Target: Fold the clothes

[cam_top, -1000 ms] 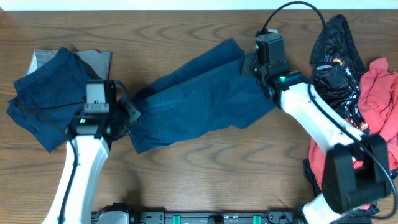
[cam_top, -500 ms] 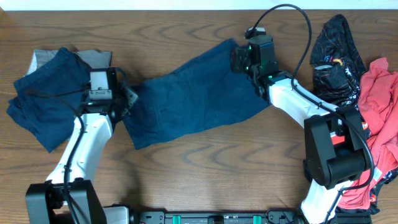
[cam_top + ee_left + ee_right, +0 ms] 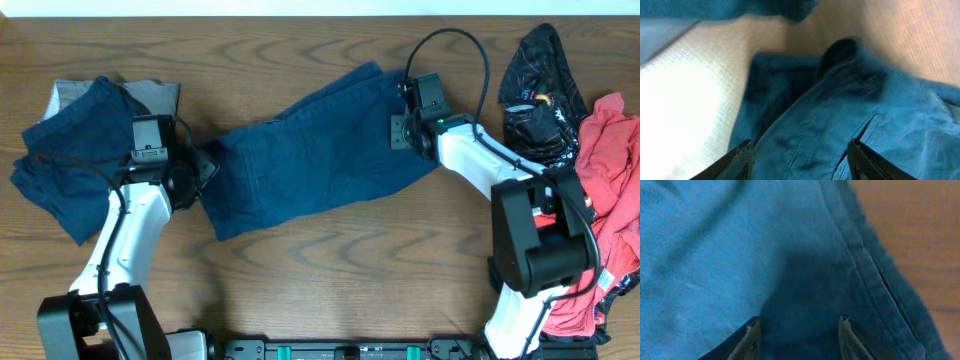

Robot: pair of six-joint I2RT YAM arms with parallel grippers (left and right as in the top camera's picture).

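A wooden bench [image 3: 330,270] of dark brown, wavy grain is seen filling almost the whole overhead view. Along its far edge a narrow pale strip [image 3: 300,8] is shown; whether wall or floor cannot be told. The wood is lit evenly

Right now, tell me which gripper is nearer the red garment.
Right. The right gripper is over the blue garment's right end, with a black garment between it and the red garment. The left gripper is at the blue garment's left end, farther away.
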